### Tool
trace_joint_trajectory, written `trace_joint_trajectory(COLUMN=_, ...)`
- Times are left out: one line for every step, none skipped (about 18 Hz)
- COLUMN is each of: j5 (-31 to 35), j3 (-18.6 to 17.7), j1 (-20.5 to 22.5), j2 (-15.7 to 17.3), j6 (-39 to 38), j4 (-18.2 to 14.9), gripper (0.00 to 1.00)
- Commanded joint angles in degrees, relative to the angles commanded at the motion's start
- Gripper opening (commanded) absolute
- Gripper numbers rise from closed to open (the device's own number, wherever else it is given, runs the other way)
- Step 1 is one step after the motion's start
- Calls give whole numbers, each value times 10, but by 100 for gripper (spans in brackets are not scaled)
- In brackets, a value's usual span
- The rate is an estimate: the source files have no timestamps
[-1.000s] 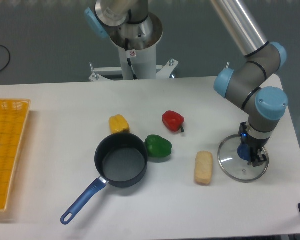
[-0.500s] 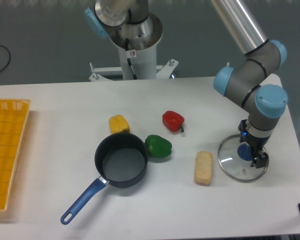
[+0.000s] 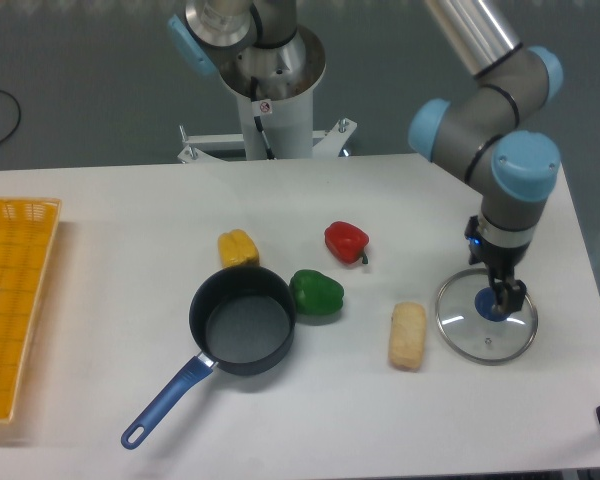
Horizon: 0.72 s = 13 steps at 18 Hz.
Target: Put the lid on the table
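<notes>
Arm has lifted and swung slightly left since a second ago; the lid [image 3: 487, 323] hasn't moved and lies flat on the bench [image 3: 120, 200] at the right side, just beside the bread. Reads as placed, arm retreating. Pincer [image 3: 501, 297] sits just above the blue knob, apparently off it; can't tell how wide it is open from this angle.

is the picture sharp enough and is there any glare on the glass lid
Fixed camera view: sharp throughout, evenly lit, with soft faint shadows. The round clear glass lid with blue knob shows a thin bright rim and small white glare streaks, no strong glare; the white tabletop shows through it. The claw partly hides the knob.
</notes>
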Motion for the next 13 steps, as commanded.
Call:
trace_joint_trajectory(j5=0, j3=1, j1=-1, j2=8, j6=0, j4=-13, gripper=100)
trace_joint_trajectory(j5=0, j3=2, j1=-5, j2=16, j6=3, j4=-26, gripper=100)
trace_joint_trajectory(j5=0, j3=2, j1=-10, j2=22, j6=3, j4=-34, gripper=100)
trace_joint_trajectory(j5=-1, j3=2, j1=-13, j2=27, j6=2, j4=-39, gripper=100)
trace_joint_trajectory(j5=-1, j3=3, j1=-18, j2=32, j6=0, j4=-40, gripper=100)
trace_joint_trajectory(j5=-1, j3=4, j1=-25, j2=32, j6=0, j4=-40, gripper=100)
trace_joint_trajectory(j5=0, j3=4, j1=-28, j2=33, j6=0, j4=-40, gripper=100)
trace_joint_trajectory(j5=0, j3=4, j1=-30, j2=36, j6=0, j4=-40, gripper=100)
trace_joint_trajectory(j5=0, j3=4, j1=-33, j2=39, j6=-1, j4=-41, gripper=100)
trace_joint_trajectory(j5=0, j3=3, j1=-34, j2=39, j6=-1, j4=-44, gripper=100)
trace_joint_trajectory(j5=0, j3=1, j1=-35, j2=39, j6=-1, j4=-44, gripper=100)
trace_joint_trajectory(j5=0, j3=1, j1=-36, j2=39, j6=-1, j4=-44, gripper=100)
trace_joint_trajectory(j5=0, j3=1, j1=-38, j2=39, j6=-1, j4=-44, gripper=100)
